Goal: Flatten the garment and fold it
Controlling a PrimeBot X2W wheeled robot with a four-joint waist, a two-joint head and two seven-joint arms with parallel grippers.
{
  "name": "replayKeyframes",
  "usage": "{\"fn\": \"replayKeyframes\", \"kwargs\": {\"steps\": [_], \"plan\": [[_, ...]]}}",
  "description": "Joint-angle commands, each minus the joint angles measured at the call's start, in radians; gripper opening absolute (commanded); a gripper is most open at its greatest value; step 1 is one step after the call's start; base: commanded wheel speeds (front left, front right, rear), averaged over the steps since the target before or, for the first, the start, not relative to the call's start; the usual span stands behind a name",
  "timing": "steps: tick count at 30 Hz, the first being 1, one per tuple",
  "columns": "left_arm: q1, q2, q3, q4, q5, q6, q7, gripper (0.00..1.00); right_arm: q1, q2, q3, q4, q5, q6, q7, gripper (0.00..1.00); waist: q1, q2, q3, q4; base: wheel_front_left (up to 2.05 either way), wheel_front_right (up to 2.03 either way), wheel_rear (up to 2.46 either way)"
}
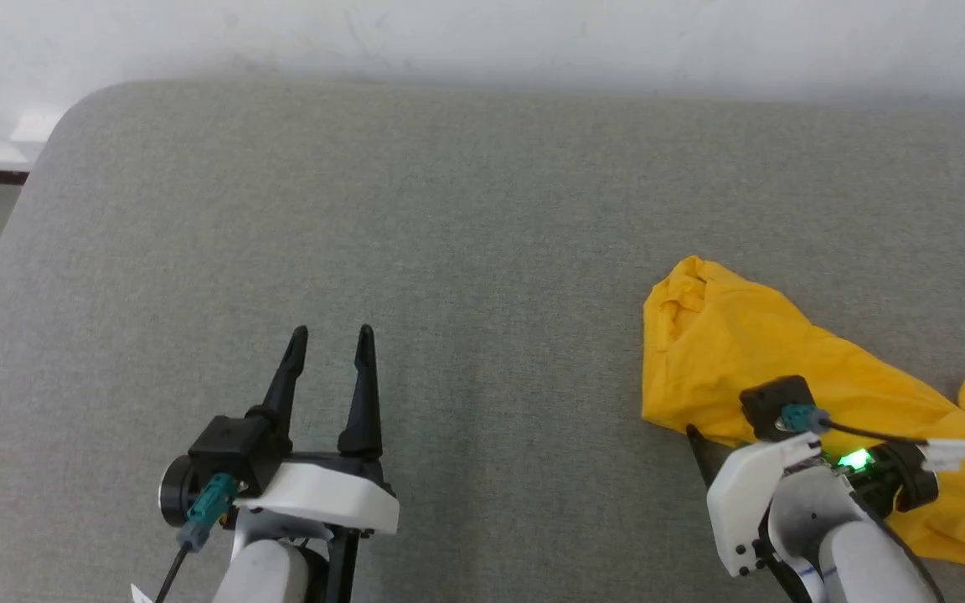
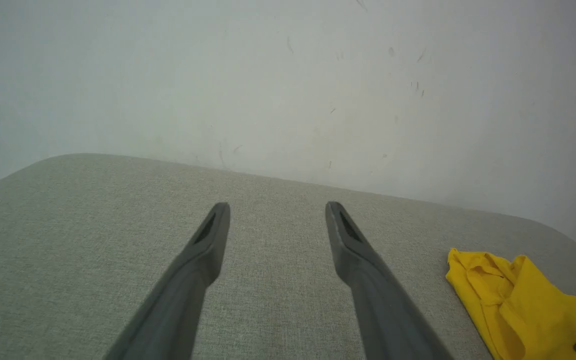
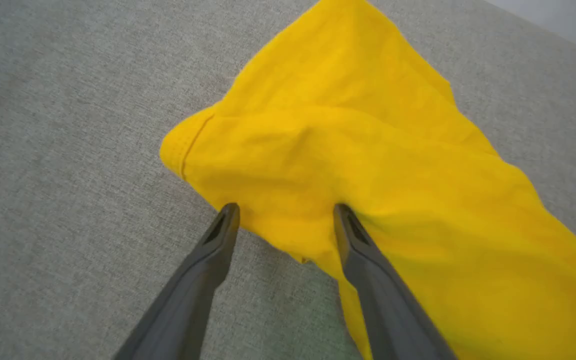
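Our right hand [image 3: 285, 215] wide open, holding nothing, tips right at edge of yellow T-shirt [image 3: 348, 130]. T-shirt bunched up on grey surface [image 1: 449, 209], long way running slantwise, from ahead of hand back to our right. Our left hand [image 1: 332, 335] wide open too, well apart. Right hand nearer.

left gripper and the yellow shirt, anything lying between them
Nothing; the head view shows bare grey upholstery between the left gripper and the garment.
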State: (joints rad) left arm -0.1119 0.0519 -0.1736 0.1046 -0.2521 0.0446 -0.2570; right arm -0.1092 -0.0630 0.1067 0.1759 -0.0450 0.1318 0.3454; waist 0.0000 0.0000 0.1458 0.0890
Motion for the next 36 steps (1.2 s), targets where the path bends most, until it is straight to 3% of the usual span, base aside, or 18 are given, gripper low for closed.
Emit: {"fn": "replayKeyframes", "kwargs": {"steps": [1,3,4,5,6,10,19,20,21,24,27,31,36], "plan": [[-0.02,-0.002,-0.004,-0.004,-0.007,0.002,-0.005,1.0,-0.022,0.0,0.002,0.017,-0.01,-0.001,0.013,1.0,0.0,0.0,0.016,0.016,0.0,0.0,0.0],[-0.025,-0.002,-0.01,-0.003,-0.01,0.002,-0.005,1.0,-0.047,0.001,0.002,0.072,-0.013,-0.001,0.067,1.0,0.0,0.0,0.022,0.026,0.0,0.0,0.0],[-0.027,-0.002,-0.012,-0.001,-0.012,0.002,-0.005,1.0,-0.06,0.003,0.003,0.096,-0.008,-0.001,0.091,0.48,0.0,0.0,0.024,0.031,0.0,0.0,0.0],[-0.028,-0.002,-0.014,-0.001,-0.014,0.003,-0.005,1.0,-0.073,0.004,0.007,0.116,0.0,-0.001,0.109,0.16,0.0,0.0,0.025,0.035,0.0,0.0,0.0],[-0.03,-0.002,-0.016,0.0,-0.015,0.003,-0.005,1.0,-0.085,0.005,0.017,0.132,0.009,-0.001,0.122,0.0,0.0,0.0,0.026,0.039,0.0,0.0,0.0],[-0.032,-0.002,-0.021,0.005,-0.018,0.005,-0.005,1.0,-0.136,0.009,0.093,0.148,0.073,-0.001,0.103,0.0,0.0,0.0,0.024,0.05,0.0,0.0,0.0],[-0.028,-0.002,-0.014,0.01,-0.021,0.008,-0.005,1.0,-0.291,0.012,0.457,0.119,0.252,-0.001,-0.018,0.0,0.0,0.0,0.005,0.049,0.0,0.0,0.0],[-0.029,-0.002,-0.016,0.01,-0.021,0.007,-0.005,1.0,-0.306,0.012,0.483,0.126,0.269,-0.001,-0.023,0.65,0.0,0.0,0.004,0.051,0.0,0.0,0.0],[-0.03,-0.002,-0.018,0.01,-0.022,0.007,-0.005,1.0,-0.319,0.01,0.506,0.136,0.287,-0.001,-0.02,1.0,0.0,0.0,0.003,0.054,0.0,0.0,0.0],[-0.032,-0.002,-0.025,0.009,-0.026,0.006,-0.005,1.0,-0.361,-0.028,0.53,0.124,0.324,-0.001,-0.056,1.0,0.0,0.0,0.001,0.066,0.0,0.0,0.0],[-0.03,-0.002,-0.029,0.006,-0.028,0.007,-0.005,1.0,-0.377,-0.079,0.472,0.089,0.32,-0.001,-0.141,1.0,0.0,0.0,0.001,0.08,0.0,0.0,0.0],[-0.026,-0.002,-0.031,0.004,-0.031,0.008,-0.005,1.0,-0.347,-0.118,0.31,0.088,0.279,-0.001,-0.245,1.0,0.0,0.0,-0.002,0.099,0.0,0.0,0.0],[-0.024,-0.002,-0.036,0.0,-0.036,0.009,-0.005,1.0,-0.298,-0.091,0.124,0.158,0.217,-0.001,-0.243,1.0,0.0,0.0,0.002,0.121,0.0,0.0,0.0]]}}
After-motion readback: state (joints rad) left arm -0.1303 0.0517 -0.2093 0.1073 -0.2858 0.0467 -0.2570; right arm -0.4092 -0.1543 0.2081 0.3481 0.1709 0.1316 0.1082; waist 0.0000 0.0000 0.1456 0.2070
